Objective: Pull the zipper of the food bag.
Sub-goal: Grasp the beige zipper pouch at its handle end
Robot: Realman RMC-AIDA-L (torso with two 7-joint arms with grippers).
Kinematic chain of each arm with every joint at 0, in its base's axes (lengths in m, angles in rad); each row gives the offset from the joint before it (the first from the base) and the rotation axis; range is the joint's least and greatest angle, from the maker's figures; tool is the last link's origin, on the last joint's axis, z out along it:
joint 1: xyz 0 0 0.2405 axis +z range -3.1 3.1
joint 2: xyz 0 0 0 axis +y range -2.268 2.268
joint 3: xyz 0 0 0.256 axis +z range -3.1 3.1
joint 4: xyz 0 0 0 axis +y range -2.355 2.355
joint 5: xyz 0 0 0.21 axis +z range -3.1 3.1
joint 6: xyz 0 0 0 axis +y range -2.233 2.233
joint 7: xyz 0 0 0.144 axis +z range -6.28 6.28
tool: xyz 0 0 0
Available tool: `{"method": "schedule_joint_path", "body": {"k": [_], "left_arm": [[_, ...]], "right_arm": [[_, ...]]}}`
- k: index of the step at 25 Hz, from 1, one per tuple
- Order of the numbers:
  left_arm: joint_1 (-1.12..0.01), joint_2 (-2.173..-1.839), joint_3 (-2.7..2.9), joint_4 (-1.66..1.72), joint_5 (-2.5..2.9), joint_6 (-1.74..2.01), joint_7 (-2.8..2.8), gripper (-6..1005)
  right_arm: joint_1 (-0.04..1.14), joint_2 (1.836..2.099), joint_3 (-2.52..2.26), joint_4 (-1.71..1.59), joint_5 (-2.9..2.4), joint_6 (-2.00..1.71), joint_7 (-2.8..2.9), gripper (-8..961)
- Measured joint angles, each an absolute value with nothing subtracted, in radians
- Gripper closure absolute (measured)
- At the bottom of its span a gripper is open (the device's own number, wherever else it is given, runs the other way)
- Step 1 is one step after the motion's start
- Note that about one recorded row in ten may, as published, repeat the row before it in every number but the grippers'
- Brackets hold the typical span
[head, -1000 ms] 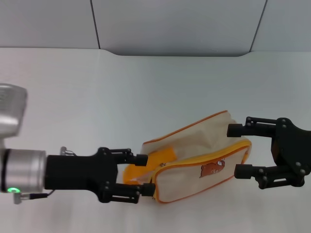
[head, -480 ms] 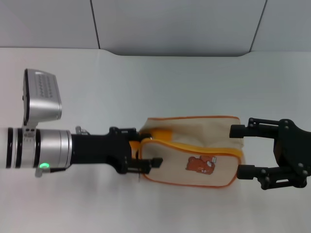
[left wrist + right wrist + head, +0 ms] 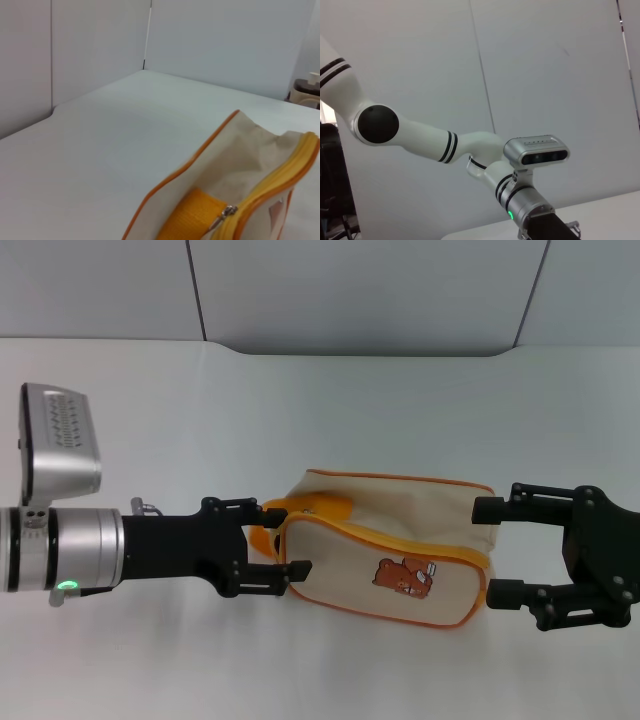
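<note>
The cream food bag with orange piping and a brown bear print lies mid-table in the head view. Its orange zipper runs along the upper edge of the printed face. My left gripper has its fingers on either side of the bag's left end, by the orange strap loop, and holds that end. In the left wrist view the bag, the zip line and the silver pull tab are close. My right gripper is open with its fingertips at the bag's right end.
The white table runs back to grey wall panels. The right wrist view shows only my left arm with its wrist camera against the wall, not the bag.
The bag swung from tilted to nearly level, then shifted left together with my left gripper, which moved down and drew back. The right gripper stayed in place.
</note>
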State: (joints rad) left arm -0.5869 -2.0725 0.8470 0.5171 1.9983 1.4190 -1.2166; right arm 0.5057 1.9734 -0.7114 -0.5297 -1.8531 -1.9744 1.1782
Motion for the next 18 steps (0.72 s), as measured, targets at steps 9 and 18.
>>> {"method": "schedule_joint_path", "body": {"k": [9, 18], "left_arm": [[-0.572, -2.078, 0.847, 0.487, 1.963, 1.405, -1.113, 338], [-0.574, -2.074, 0.873, 0.452, 1.904, 1.368, -1.01, 400]], "right_arm": [[0.506, 1.976, -0.712, -0.529, -1.852, -1.975, 1.183, 144], [0.504, 1.979, -0.706, -0.529, -1.845, -1.984, 1.184, 144]]}}
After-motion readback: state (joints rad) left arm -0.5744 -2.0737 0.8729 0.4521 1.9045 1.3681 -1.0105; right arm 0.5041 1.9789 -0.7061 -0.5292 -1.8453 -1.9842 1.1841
